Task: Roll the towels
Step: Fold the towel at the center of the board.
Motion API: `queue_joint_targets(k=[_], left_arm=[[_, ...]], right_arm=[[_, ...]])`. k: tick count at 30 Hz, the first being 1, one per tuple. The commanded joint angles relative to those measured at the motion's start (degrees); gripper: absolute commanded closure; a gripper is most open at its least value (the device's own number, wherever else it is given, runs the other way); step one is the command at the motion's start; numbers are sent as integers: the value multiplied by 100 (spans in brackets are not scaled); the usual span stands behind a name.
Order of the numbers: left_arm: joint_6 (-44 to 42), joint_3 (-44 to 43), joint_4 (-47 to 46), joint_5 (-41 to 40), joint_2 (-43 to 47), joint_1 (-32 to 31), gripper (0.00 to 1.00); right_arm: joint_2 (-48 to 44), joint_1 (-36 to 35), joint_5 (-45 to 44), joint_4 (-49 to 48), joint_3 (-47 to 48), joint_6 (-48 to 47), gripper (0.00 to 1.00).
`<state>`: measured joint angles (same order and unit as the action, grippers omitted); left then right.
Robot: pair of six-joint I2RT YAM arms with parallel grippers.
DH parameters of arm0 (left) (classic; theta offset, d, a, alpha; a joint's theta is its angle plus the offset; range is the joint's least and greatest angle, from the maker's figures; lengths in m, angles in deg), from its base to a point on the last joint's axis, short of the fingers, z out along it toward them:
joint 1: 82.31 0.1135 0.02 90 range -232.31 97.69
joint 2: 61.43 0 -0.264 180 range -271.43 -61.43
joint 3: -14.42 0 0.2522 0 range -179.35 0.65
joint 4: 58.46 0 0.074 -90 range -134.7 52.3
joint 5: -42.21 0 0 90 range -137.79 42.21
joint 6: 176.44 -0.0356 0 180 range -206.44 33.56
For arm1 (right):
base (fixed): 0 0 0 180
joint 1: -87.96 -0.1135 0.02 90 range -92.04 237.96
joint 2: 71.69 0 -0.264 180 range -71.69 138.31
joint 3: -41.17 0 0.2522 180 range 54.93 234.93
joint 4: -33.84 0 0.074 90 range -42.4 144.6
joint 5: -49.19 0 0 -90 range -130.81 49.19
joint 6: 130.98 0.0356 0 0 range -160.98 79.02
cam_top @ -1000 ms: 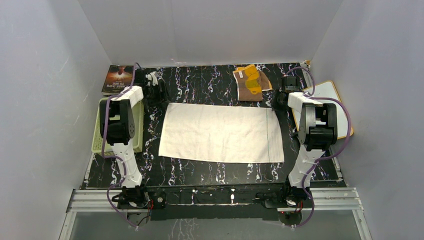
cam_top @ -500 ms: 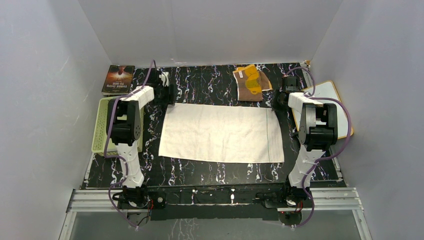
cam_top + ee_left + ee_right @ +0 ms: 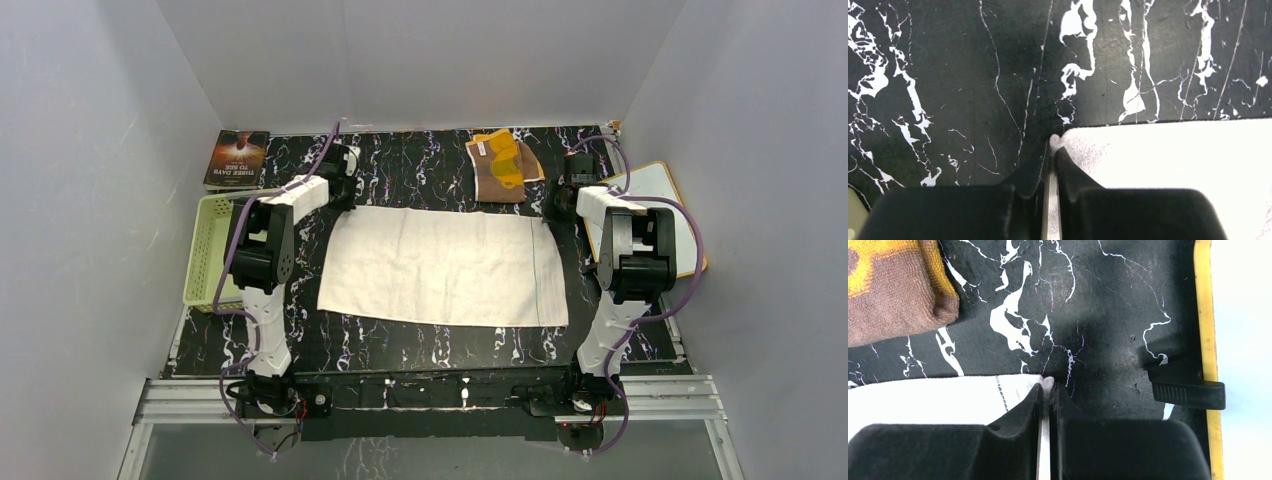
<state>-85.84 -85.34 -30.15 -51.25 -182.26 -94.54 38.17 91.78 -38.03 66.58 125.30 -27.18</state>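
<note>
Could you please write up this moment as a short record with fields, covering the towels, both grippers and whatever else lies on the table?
cream towel: spread flat on the middle of the table, not rolled
brown towel: folded, near the far edge, apart from the cream towel
left gripper: shut on the cream towel's far left corner
right gripper: shut on the cream towel's far right corner
other things: green basket at left; book in far left corner; white board at right
progress: neither towel rolled yet

Plain grey walls (image 3: 420,60) enclose a black white-veined table (image 3: 420,170).
</note>
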Motion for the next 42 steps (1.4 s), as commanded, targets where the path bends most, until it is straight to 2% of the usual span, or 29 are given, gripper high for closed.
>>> queue_joint_targets(k=[1,9,14,21,28,32,38,42], left_arm=[[-13,497,235,-158,-97,10,100],[642,509,-12,427,900,1292,100],[382,541,-479,351,1222,1386,100],[101,426,-1285,992,947,1634,100],[-68,530,-2007,1710,871,1681,100],[-130,1046,-2633,2180,1186,1676,100],[-14,2214,-2916,2422,2136,1600,100],[77,3090,-2916,2289,2801,1423,100]], right_arm=[[-249,4,97,-136,-47,25,100],[-690,-284,129,-702,-28,301,100],[-731,-575,71,-1610,252,399,100],[324,-432,-121,-1323,1659,-24,100],[557,103,293,-1387,1995,-205,100],[67,146,277,-1886,1278,-107,100],[-1412,142,265,-4187,-1143,218,100],[-2326,139,96,-5174,-2411,476,100]])
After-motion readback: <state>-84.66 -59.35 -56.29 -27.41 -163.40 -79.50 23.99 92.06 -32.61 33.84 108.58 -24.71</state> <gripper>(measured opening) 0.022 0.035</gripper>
